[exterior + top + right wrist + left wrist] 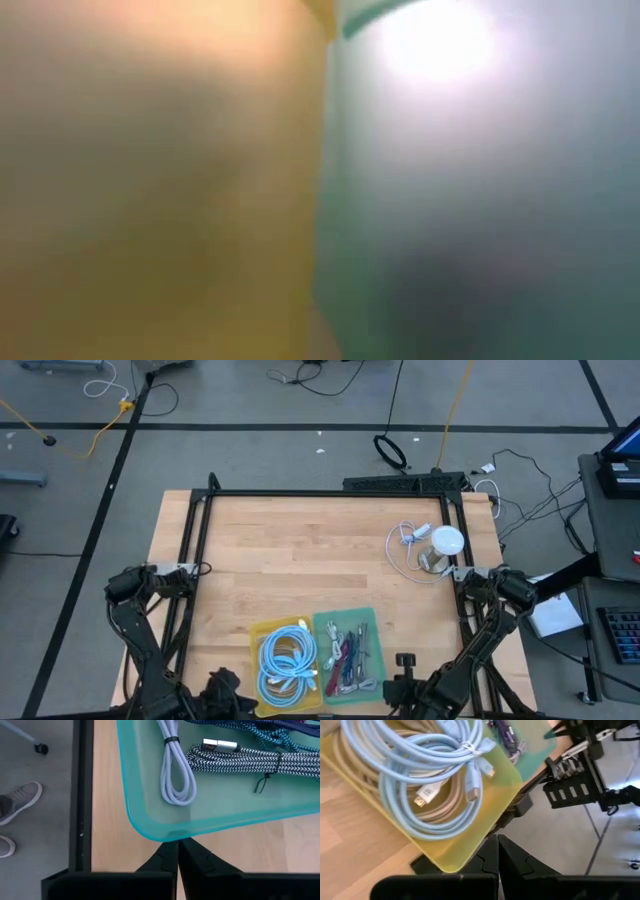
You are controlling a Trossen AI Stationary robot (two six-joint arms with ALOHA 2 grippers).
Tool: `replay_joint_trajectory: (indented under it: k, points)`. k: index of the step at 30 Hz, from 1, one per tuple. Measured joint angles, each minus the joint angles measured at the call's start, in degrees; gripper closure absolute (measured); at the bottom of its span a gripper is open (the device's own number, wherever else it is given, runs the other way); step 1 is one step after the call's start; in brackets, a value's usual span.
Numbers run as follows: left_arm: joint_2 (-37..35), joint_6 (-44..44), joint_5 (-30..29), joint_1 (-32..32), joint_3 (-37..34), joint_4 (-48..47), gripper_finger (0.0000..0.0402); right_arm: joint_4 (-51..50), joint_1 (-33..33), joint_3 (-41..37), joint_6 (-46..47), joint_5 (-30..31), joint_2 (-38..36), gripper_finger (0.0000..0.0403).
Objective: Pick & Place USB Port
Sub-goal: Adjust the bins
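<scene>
Both grippers are at the near table edge with fingers together, the left gripper [498, 851] beside the yellow tray [256, 635], the right gripper [178, 854] beside the green tray [368, 618].

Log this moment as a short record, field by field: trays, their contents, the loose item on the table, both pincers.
yellow tray: near table edge, holds coiled light-blue cables
green tray: touching the yellow tray's right side, holds bundled cables, one black-and-white braided
white hub: far right of the table, its white cord looped beside it
left pincer: shut, empty, at the yellow tray's near corner
right pincer: shut, empty, at the green tray's near corner
person: shoes on the floor beside the table
</scene>
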Motion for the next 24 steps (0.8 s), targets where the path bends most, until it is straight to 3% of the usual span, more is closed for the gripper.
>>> replay_joint_trajectory:
  k: [4, 8, 11, 15, 19, 24]
  points:
    - [0.00, -5.08, 2.50, 0.00, 0.00, -5.14, 0.0401, 0.71, -0.04, 0.00, -0.28, 0.02, 0.00, 0.0403]
    - [0.00, -13.65, 4.29, 0.51, 0.00, -16.34, 0.0401, 0.71, 0.07, 0.00, -0.24, 0.11, 0.00, 0.0403]
    - [-0.10, -14.10, 5.74, 2.62, -0.02, -22.78, 0.0401, 0.85, 0.68, 0.00, 0.26, 0.33, 0.00, 0.0403]
    - [-0.52, -12.26, 3.96, 7.07, -0.02, -27.48, 0.0401, -0.78, 1.15, 0.00, 2.60, -0.98, -1.04, 0.0403]
    - [-1.06, -9.06, 0.29, 12.89, -0.02, -28.67, 0.0401, -6.89, 2.57, 0.11, 8.13, 2.00, -4.99, 0.0403]
    - [-1.07, 3.99, 0.47, 22.99, -0.02, -23.98, 0.0401, -11.22, 3.10, 0.12, 11.34, 8.02, -12.07, 0.0403]
